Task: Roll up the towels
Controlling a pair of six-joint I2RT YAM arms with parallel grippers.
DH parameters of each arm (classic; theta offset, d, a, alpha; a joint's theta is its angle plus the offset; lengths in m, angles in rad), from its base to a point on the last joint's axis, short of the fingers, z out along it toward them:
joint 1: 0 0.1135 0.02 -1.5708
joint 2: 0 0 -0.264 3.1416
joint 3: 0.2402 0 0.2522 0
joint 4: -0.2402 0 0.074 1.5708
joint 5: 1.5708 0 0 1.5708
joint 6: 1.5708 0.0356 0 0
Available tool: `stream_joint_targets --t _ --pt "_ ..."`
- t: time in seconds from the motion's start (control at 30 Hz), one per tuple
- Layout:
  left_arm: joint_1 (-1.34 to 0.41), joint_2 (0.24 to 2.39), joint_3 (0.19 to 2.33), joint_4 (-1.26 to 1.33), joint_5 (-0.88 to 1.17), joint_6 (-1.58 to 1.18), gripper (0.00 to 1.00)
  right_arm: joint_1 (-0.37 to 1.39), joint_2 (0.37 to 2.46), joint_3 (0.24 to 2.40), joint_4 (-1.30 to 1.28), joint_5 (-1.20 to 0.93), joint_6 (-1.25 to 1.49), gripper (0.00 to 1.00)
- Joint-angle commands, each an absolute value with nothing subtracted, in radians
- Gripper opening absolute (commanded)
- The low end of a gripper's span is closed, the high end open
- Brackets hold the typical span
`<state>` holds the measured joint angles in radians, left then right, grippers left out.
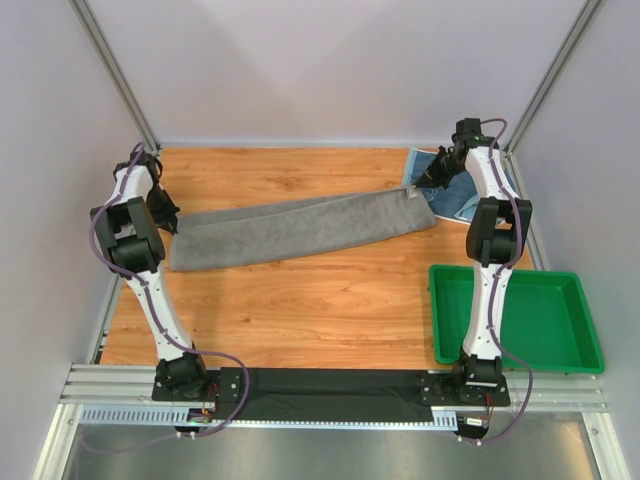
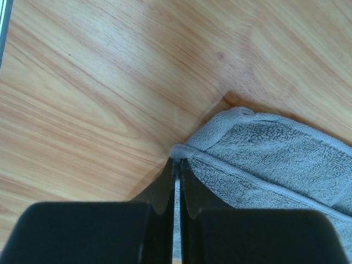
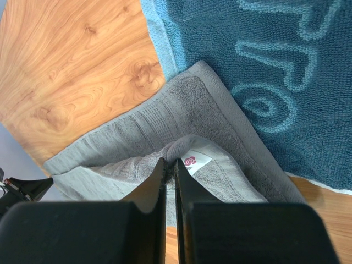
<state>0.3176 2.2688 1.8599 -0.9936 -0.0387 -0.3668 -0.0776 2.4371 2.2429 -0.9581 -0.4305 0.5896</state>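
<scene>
Top view: noted grey towel (image 1: 300,230) drawn out as a long narrow band across the middle of the table (image 1: 300,310), left end lower in the frame, right end higher. Unrolled, lying flat on the wood.

At the band's left end, mid-left of frame: found left gripper (image 1: 165,215) right at the towel's edge. From the left wrist view: fingers (image 2: 162,187) pressed together with only a thin slit between them, tips at the fluffy hemmed corner, lower centre of frame. Reads as pinched on that corner. Bare wood across the upper left of that frame, grey pile filling the lower right.

At the band's right end, upper right of frame: found right gripper (image 1: 437,180) above the overlap of grey towel and blue towel (image 1: 470,200). From the right wrist view: fingers closed on a raised fold of the grey cloth, lower centre. Small white label (image 3: 196,161) with a red mark just right of the tips, on the grey cloth. Grey corner overlapping the blue towel; pale lettering across the upper right of that frame.

Lower right of the top view: green tray (image 1: 575,335), well apart from both towels.
</scene>
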Motion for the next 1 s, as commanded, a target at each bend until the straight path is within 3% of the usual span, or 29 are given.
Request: stream_joint_targets --t 0.0,0.5,0.97 --pt "0.319 2.252 1.855 -1.014 -0.052 -0.350 0.00 -0.087 2.438 2.244 -0.930 -0.448 0.583 0.00" --pt "0.318 2.069 1.825 -1.042 -0.058 -0.339 0.00 -0.091 2.376 2.237 -0.980 -0.425 0.563 0.00" --pt "0.318 2.094 1.970 -1.086 -0.044 -0.337 0.00 -0.110 2.398 2.305 -0.979 -0.451 0.581 0.00"
